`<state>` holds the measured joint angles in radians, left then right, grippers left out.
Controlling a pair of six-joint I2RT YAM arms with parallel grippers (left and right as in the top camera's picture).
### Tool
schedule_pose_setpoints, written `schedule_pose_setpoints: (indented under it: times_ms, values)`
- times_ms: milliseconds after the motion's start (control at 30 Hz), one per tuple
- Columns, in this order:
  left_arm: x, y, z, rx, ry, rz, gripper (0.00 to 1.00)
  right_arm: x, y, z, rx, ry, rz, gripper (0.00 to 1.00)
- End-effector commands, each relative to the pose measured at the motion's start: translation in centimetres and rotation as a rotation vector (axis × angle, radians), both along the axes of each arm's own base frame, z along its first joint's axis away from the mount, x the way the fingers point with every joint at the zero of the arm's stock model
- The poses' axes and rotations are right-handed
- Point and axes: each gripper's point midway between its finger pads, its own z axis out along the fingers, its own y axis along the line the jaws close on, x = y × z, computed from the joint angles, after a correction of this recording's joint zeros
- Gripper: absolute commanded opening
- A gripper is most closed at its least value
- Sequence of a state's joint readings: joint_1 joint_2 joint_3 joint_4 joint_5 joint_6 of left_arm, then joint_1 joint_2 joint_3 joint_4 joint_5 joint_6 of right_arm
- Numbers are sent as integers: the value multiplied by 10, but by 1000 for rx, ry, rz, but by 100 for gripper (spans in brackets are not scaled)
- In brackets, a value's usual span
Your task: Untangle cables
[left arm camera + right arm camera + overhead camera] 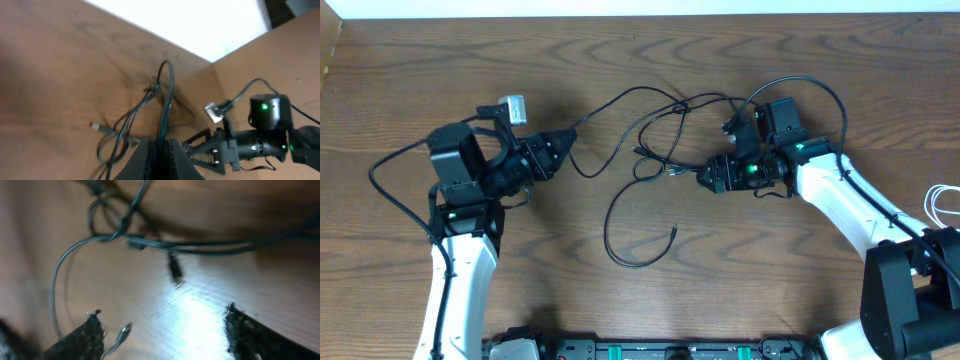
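Observation:
Two thin black cables point(642, 150) lie tangled mid-table, with one long loop point(616, 238) trailing toward the front. My left gripper point(567, 143) is shut on a black cable, which runs up from between the jaws in the left wrist view point(163, 146). My right gripper point(704, 178) is open and empty just right of the tangle. In the right wrist view its jaws point(162, 327) stand wide apart, with a black plug point(174, 270) and crossing cords point(120, 227) ahead of them. A white cable point(942, 203) shows only partly at the right edge.
A cardboard wall point(280, 55) rises at the table's far side in the left wrist view. The right arm's white link point(845, 205) crosses the right part of the table. The thicker black arm wire point(390, 185) loops left of the left arm.

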<state>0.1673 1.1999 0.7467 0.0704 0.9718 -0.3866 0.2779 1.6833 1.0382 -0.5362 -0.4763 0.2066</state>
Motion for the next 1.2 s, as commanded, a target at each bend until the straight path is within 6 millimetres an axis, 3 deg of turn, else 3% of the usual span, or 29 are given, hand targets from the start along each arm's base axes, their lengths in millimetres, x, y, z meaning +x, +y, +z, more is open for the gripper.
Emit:
schedule_pose_setpoints:
  times_ms: [0,167,367,500,600,933,1067,1167]
  values:
    - [-10,-11,36,-8,-144,-81,8,9,-10,-4,-59,-13,-83,81]
    - [-21,-14,82,-43,-276,-83,8,25,-10,2,-33,-34,-186,85]
    - [-41,-19,108,-28,-367,-105,8,58,-3,21,39,-141,-281,88]
    - [-53,-21,121,-17,-417,-107,8,67,3,29,108,-126,-370,90]
    - [-58,-22,127,-13,-439,-108,8,66,15,32,143,-113,-384,91]
    - [-57,-22,126,-13,-436,-108,8,38,75,38,195,-110,-230,94]
    - [-57,-22,126,-13,-436,-108,8,40,89,49,233,-158,-198,93]
    - [-57,-22,125,-14,-432,-108,8,50,97,63,241,-289,-114,94]
